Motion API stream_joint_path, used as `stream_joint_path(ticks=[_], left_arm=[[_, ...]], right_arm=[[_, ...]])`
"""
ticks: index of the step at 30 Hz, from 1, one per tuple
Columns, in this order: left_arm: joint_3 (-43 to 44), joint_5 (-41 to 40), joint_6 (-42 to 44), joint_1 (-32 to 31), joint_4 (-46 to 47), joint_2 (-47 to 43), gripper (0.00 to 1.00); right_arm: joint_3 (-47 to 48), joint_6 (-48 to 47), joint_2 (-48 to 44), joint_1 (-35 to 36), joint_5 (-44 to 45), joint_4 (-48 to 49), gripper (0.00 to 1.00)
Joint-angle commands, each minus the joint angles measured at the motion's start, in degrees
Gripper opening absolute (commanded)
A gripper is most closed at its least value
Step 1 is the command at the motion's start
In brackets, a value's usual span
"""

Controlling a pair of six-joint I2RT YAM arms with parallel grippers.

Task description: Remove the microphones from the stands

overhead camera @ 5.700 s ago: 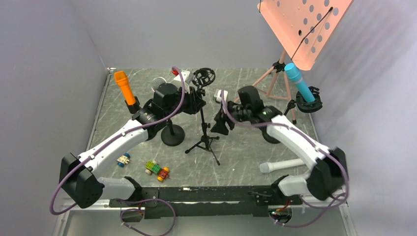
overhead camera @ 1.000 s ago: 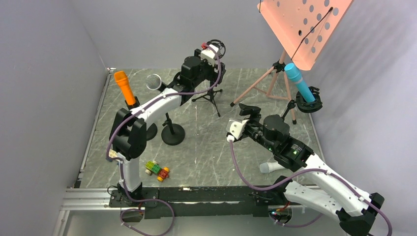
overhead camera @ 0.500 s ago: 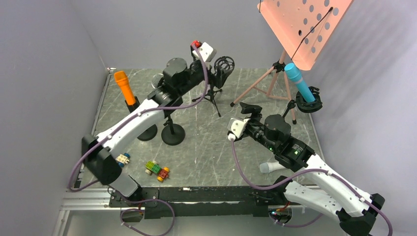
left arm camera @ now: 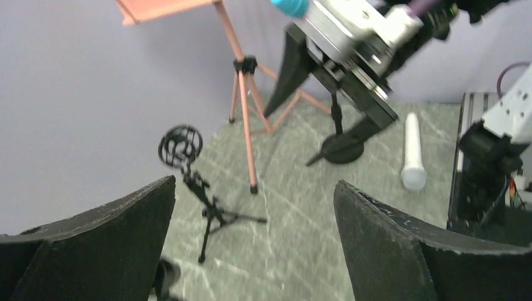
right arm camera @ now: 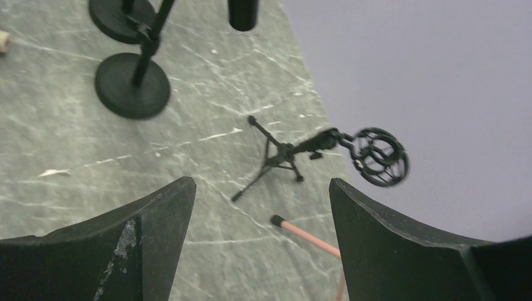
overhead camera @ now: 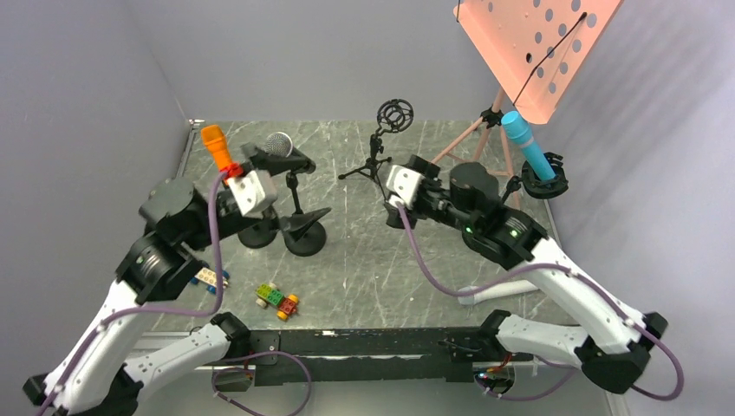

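Top view
- Orange microphone [overhead camera: 217,147]: upright at the back left, its lower end hidden behind the left arm [overhead camera: 165,251].
- Silver-headed microphone [overhead camera: 279,143]: just right of the orange one, on a round-foot stand [overhead camera: 305,238].
- Blue microphone [overhead camera: 526,143]: tilted, seated in a ring holder [overhead camera: 546,185] at the right edge.
- White microphone [overhead camera: 485,292]: lying flat on the tabletop [overhead camera: 364,269] at the near right, partly crossed by the right arm [overhead camera: 555,277].
- Tripod stand [overhead camera: 374,165]: back centre, with a bare ring mount on top.
- Toy blocks [overhead camera: 277,301]: near left of centre.

Left wrist view
- Left pincer [left arm camera: 254,185]: jaws spread wide, gripping nothing, held above the tabletop.
- Beyond it: the tripod stand, the legs of a music stand [left arm camera: 241,106], and the white microphone at the right.

Right wrist view
- Right pincer [right arm camera: 260,185]: jaws apart, gripping nothing.
- Beyond it: the tripod stand, well apart from the fingers, with two round stand feet at the upper left.
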Motion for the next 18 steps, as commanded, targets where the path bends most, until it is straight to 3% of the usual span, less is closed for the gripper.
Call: stream_joint_path(ticks=[1,4,8,14,18], left_arm=[[-4.9,-8.83,0.8,1.52,-17.81,-5.68,0.99],[-10.05,-14.58,-2.66,5.27,-19.66,-11.02,0.99],[-14.53,-25.74,-4.33,8.71,-13.14,-10.66,0.99],[-16.47,-22.58,-4.37,10.62,-2.39,-5.3,0.99],[-18.17,-23.32,-4.65,10.85,1.93,-1.69,0.91]], right_arm=[[7.3,6.34,6.88,-0.19,-6.15,-1.17,0.85],[12.79,8.04,11.97,-0.22,-7.91,-1.25,0.89],[20.11,12.45,18.29,-0.87,-9.87,-4.27,0.96],[23.83,12.43,19.24,-1.01,-11.1,-10.41,1.0],[23.46,12.23,17.51,-1.21,-10.34,-11.75,1.0]])
